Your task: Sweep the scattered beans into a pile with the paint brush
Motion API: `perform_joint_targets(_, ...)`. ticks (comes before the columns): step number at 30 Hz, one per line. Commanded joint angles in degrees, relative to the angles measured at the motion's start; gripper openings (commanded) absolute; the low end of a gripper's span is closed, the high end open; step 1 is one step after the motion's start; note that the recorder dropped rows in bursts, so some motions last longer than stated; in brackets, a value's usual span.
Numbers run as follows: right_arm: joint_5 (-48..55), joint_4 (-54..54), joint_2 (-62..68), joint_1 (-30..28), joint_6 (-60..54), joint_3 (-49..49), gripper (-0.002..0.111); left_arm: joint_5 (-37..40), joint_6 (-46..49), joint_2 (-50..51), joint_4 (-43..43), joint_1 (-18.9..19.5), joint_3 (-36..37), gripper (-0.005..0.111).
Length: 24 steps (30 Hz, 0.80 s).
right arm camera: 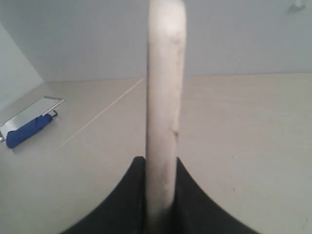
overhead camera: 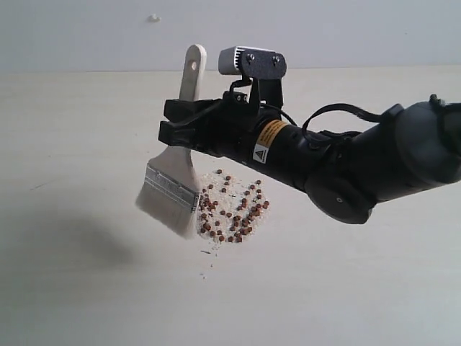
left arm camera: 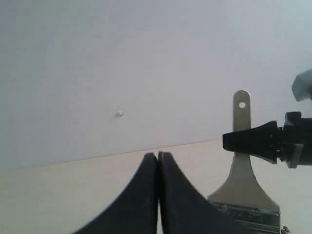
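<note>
a pale, cream-coloured table (overhead camera: 72, 288) fills the scene, backed by a plain grey-white wall (overhead camera: 86, 29) with one small pale mark (overhead camera: 153, 17) high up.

a black robot arm reaches in from the right, low over the middle of the table. its right gripper (overhead camera: 173, 121) is clamped on the wooden handle of the paint brush (overhead camera: 171, 186), with a narrow gap between the jaws filled by the handle. in the right wrist view the handle stands straight up between the two black jaws.

the brush is tilted. its handle end, with a hole in it, points up and toward the far side. its silver ferrule and off-white bristles slant down toward the near left. the right edge of the bristles sits just beside the left edge of the pile (overhead camera: 234, 209). i cannot tell whether the bristle tips touch the table.

the beans (overhead camera: 245, 205) are small, round and reddish-brown, mixed with pale grit. they lie in one roundish clump at the table's centre, partly under the arm. a few tiny dark specks (overhead camera: 210, 265) lie apart on the near side of the clump.

the left gripper (left arm camera: 157, 161) shows only in the left wrist view. its two black jaws are pressed together with nothing between them.

in the right wrist view a blue-handled tool (right arm camera: 29, 129) with a silver plate lies flat on the table, well apart from the brush.
</note>
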Motion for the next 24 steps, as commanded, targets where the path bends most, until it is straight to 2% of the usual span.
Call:
perform_joint_targets(1, -4.23, 5.59, 4.25, -0.08, 0.67, -0.64, 0.0, 0.11, -0.24, -0.31, -0.27, 0.09, 0.18, 0.0)
perform_joint_targets(4, -3.15, 5.17, 5.97, -0.08, 0.45, -1.95, 0.0, 0.11, -0.24, -0.31, -0.27, 0.09, 0.18, 0.0)
perform_joint_targets(6, -3.04, 0.54, 6.03, -0.08, 0.45, -2.33, 0.0, 0.11, -0.24, -0.31, -0.27, 0.09, 0.18, 0.0)
perform_joint_targets(12, -4.22, -29.16, 0.4, -0.87, 7.75, -2.32, 0.0, 0.11, -0.24, -0.31, -0.27, 0.09, 0.18, 0.0)
perform_joint_targets(16, -5.77, -44.78, -2.96, -5.35, 14.53, -2.32, 0.0, 0.11, -0.24, -0.31, -0.27, 0.09, 0.18, 0.0)
perform_joint_targets(20, -13.12, -59.6, -2.72, -11.65, 22.02, -2.32, 0.0, 0.11, -0.24, -0.31, -0.27, 0.09, 0.18, 0.0)
perform_joint_targets(24, -19.7, -65.2, 0.03, -15.26, 24.09, -2.32, 0.0, 0.11, -0.24, -0.31, -0.27, 0.09, 0.18, 0.0)
